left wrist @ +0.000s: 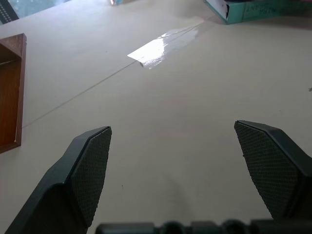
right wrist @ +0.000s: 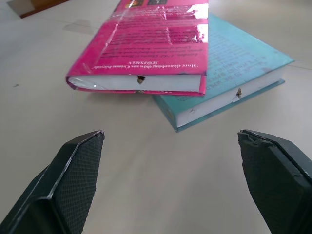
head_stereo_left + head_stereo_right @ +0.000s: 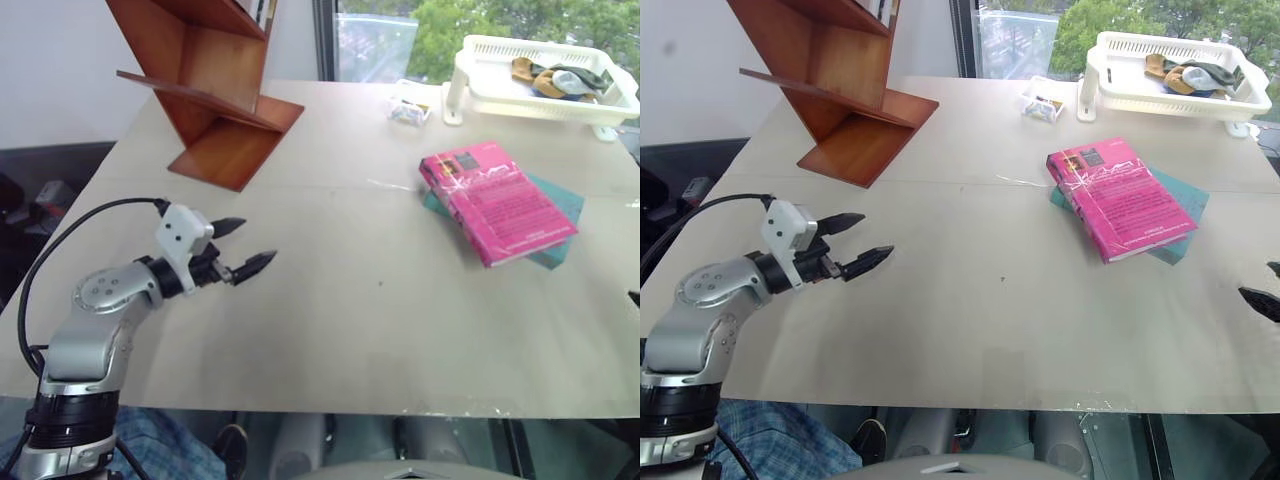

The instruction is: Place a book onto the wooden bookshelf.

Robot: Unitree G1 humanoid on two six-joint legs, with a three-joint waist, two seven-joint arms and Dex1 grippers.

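- Book [image 3: 498, 202]: the pink paperback lies flat on the table [image 3: 350, 320], right of centre, cover up. It rests on top of a teal-blue book [image 3: 557, 212], laid askew so that the teal corners show beyond it.
- Wooden bookshelf [image 3: 205, 80]: stands at the far left corner of the table, well apart from both books. Its reddish-brown boards run at angles.
- Left gripper [image 3: 243, 247]: hovers over the bare table at the near left, pointing toward the middle. The two black fingers are spread wide. Nothing lies between them and they touch nothing; in the left wrist view the pads [image 1: 90, 168] frame only bare tabletop.
- Right gripper [image 2: 175, 180]: fingers spread wide and empty. It faces the page edges of the two stacked books, near them but apart. In the right eye view two fingertips show at the right edge of the table.
- White plastic basket [image 3: 480, 85]: sits at the far right of the table, beyond the books, with small items inside.
- A small wrapped item [image 3: 409, 108] lies just left of the basket.
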